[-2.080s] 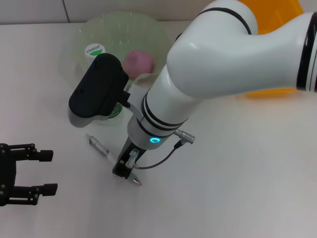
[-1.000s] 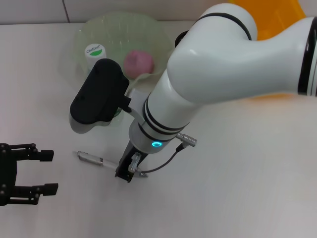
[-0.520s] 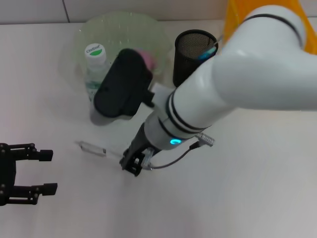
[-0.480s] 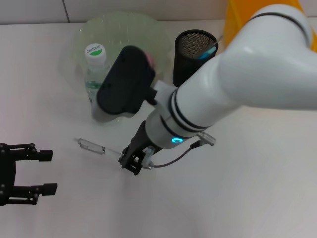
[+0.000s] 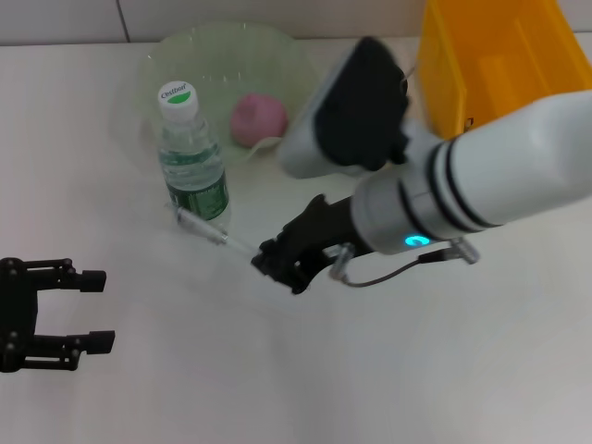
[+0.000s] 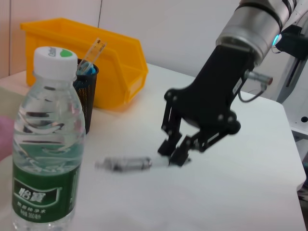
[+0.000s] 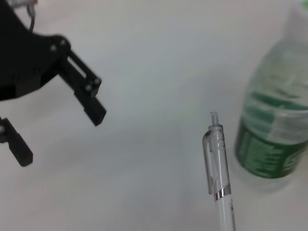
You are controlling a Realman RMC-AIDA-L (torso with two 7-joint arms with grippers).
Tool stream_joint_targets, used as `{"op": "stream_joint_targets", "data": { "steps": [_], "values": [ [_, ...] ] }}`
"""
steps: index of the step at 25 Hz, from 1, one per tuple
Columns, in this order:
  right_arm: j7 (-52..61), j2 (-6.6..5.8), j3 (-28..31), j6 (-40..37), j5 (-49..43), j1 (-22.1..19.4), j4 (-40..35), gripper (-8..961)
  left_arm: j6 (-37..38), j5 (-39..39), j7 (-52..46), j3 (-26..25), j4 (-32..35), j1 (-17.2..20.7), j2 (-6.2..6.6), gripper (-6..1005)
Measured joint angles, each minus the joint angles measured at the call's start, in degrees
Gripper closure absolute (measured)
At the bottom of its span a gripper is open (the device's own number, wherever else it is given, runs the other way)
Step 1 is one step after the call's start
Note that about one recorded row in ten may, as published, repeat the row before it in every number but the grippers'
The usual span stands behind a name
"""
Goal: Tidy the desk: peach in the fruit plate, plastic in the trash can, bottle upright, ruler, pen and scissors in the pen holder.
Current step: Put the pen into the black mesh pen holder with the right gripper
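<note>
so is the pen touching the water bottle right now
Apart. The right wrist view shows bare table between the pen and the water bottle; the right gripper holds the pen's other end.

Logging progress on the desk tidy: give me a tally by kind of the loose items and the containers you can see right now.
Bottle: 1, upright
Pen: 1, held at one end by the right tool
Peach: 1, in the fruit plate
Ruler: 1, in the pen holder
Fruit plate: 1
Pen holder: 1
Yellow bin: 1
Total: 7
</note>
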Motion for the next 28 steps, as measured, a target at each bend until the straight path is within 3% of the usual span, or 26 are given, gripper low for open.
{"op": "stream_joint_targets", "data": {
  "steps": [5, 8, 9, 16, 20, 25, 28],
  "values": [
    [-9.3, 0.14, 8.17, -3.02, 6.05, -9.06, -6.93, 832, -0.01, 0.03, -1.24, 0.0, 0.03, -0.62, -0.09, 226],
    [-17.93, 0.06, 17.91, -7.23, 16.8, -14.31, -7.98, 833, -0.05, 0.01, -1.7, 0.0, -0.04, -1.12, -0.13, 225],
    [-17.93, 0.06, 17.91, -7.23, 16.8, -14.31, -7.98, 833, -0.05, 0.01, -1.7, 0.0, -0.04, -1.12, -0.13, 225],
    [-36.01, -0.1, 34.51, -10.82, 36.06, -19.59, -0.66, 833, -0.09, -0.23, -2.69, 0.0, -0.32, -2.61, -1.74, 225],
    [-51.06, -0.19, 40.7, -10.69, 50.15, -17.2, 13.87, 833, -0.13, -0.26, -2.82, 0.0, -0.2, -3.3, -2.72, 226],
    [-71.49, -0.27, 46.31, -11.98, 66.25, -8.03, 38.66, 833, -0.9, -0.32, -1.73, 0.01, -0.33, -3.82, -3.92, 226],
    [-80.16, -0.33, 49.69, -12.16, 71.05, -1.82, 51.2, 833, -1.64, -0.35, -1.08, 0.01, -0.43, -4.04, -4.68, 226]
  ]
}}
